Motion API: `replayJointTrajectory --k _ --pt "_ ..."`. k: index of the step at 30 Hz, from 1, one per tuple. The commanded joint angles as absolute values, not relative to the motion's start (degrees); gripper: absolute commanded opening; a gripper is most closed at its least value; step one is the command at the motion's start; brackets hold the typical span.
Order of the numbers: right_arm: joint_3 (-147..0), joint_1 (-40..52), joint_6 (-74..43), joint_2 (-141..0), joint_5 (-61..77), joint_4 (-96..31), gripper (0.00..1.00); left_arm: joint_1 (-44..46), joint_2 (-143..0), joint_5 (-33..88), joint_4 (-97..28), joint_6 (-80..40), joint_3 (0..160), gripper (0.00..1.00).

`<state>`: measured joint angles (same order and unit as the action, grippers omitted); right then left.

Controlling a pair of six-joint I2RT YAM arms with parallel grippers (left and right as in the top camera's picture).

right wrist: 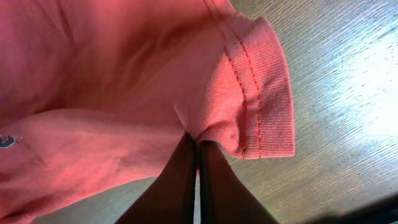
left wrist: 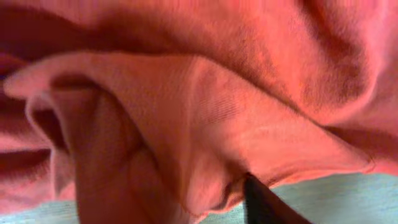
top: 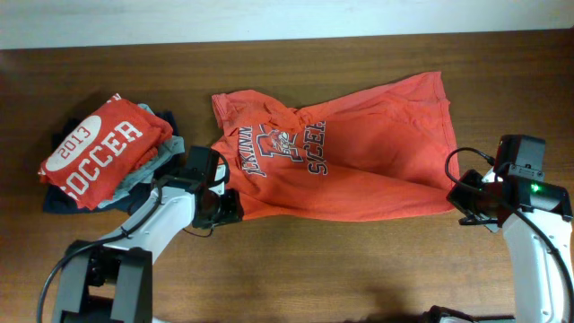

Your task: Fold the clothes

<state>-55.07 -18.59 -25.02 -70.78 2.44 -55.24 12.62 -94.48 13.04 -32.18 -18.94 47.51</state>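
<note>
The orange-red T-shirt (top: pixel 359 152) lies spread and rumpled across the table's middle, its navy-and-white print facing up. My left gripper (top: pixel 229 208) is at the shirt's near-left corner. In the left wrist view bunched shirt fabric (left wrist: pixel 217 93) fills the frame and only one dark finger (left wrist: pixel 264 205) shows, so its jaws cannot be read. At the shirt's near-right corner my right gripper (top: pixel 459 199) is shut. In the right wrist view the right gripper (right wrist: pixel 196 146) pinches the cloth just beside a stitched ribbed hem (right wrist: pixel 261 93).
A red shirt printed "2013 SOCCER" (top: pixel 94 148) tops a pile of folded grey and navy garments (top: pixel 148 175) at the left, close to my left arm. The wooden table (top: pixel 359 260) runs along the front; its back edge meets a white wall.
</note>
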Motion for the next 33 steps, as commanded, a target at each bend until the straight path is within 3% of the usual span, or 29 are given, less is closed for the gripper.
replayJointTrajectory --k 1,5,11,19,25,33 --pt "-55.70 -18.37 -24.60 -70.87 2.35 -55.02 0.04 12.32 -97.17 12.25 -31.46 -18.35 46.54 0.31" --pt "-55.70 -18.37 -24.60 -70.87 2.35 -55.05 0.04 12.32 -97.14 14.20 -32.36 -18.35 46.54 0.13" --pt "-55.70 -18.37 -24.60 -70.87 2.33 -55.05 0.04 12.32 -96.40 16.78 -38.02 -18.15 47.88 0.01" --pt "-56.03 -18.37 -24.18 -70.83 2.35 -55.29 0.04 12.19 -89.43 16.08 -52.36 -14.39 58.43 0.01" --pt "-57.45 -18.37 -22.85 -69.45 2.33 -56.80 0.04 12.16 -81.49 6.83 -64.88 -13.10 71.11 0.01" --pt "-57.74 -18.37 -22.85 -67.68 2.35 -56.80 0.04 12.16 -75.00 0.01 -67.94 -13.15 76.12 0.10"
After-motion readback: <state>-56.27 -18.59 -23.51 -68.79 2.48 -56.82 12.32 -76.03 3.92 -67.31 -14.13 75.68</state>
